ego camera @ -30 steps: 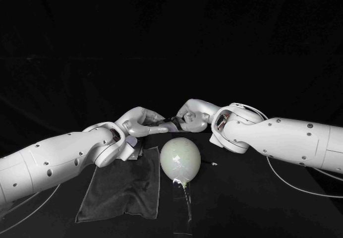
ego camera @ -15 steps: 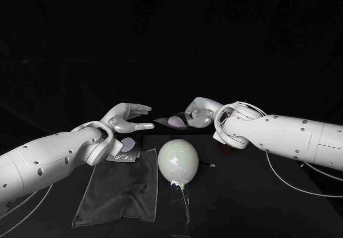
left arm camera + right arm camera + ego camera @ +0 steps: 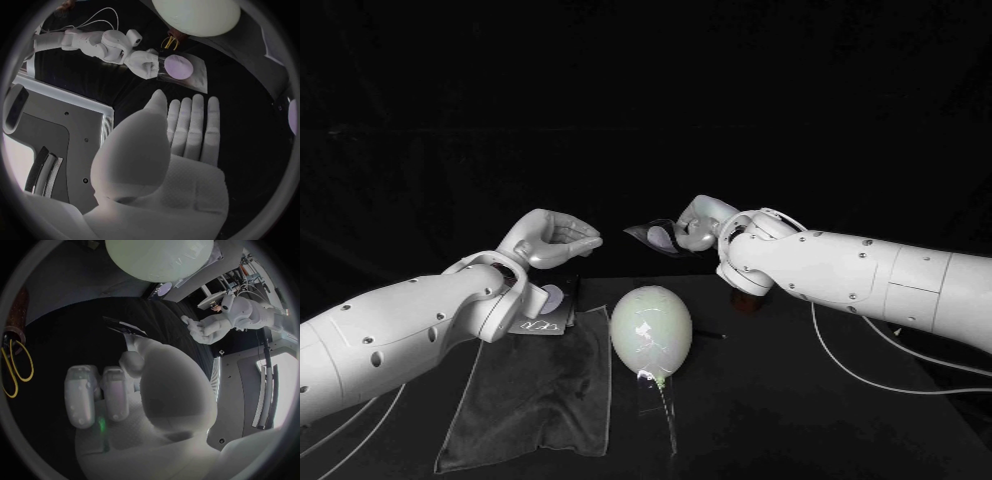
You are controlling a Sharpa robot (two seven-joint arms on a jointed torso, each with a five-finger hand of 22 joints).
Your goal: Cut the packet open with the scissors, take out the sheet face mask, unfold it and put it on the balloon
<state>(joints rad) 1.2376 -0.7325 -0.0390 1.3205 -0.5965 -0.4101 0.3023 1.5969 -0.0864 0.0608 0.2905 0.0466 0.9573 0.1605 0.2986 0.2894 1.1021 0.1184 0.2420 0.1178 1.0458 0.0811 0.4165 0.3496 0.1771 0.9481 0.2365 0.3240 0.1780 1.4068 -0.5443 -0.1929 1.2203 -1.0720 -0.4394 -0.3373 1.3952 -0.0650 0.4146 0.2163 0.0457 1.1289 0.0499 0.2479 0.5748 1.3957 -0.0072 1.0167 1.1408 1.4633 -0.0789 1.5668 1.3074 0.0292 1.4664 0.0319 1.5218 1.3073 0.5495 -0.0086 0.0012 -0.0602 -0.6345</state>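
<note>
My right hand [image 3: 692,230] holds a dark packet [image 3: 648,236] with a lilac disc on it, raised above the table behind the balloon. The left wrist view shows this packet [image 3: 181,70] pinched in the right hand [image 3: 142,61]; the right wrist view shows it [image 3: 125,328] edge-on at the fingers. My left hand [image 3: 554,238] is up and apart from it, holding nothing, its fingers [image 3: 190,125] half curled. The pale green balloon [image 3: 651,326] lies on the table between the arms. Yellow-handled scissors [image 3: 15,365] lie near the right arm.
A dark cloth [image 3: 538,390] is spread at the left front, and another dark packet [image 3: 542,310] with a lilac disc lies at its far end beside my left arm. A brown object [image 3: 750,298] stands under the right arm. White cables [image 3: 877,375] trail at the right.
The two hands were together at the packet; the left hand has let go and drawn back to the left. The right hand keeps the packet and has shifted slightly.
</note>
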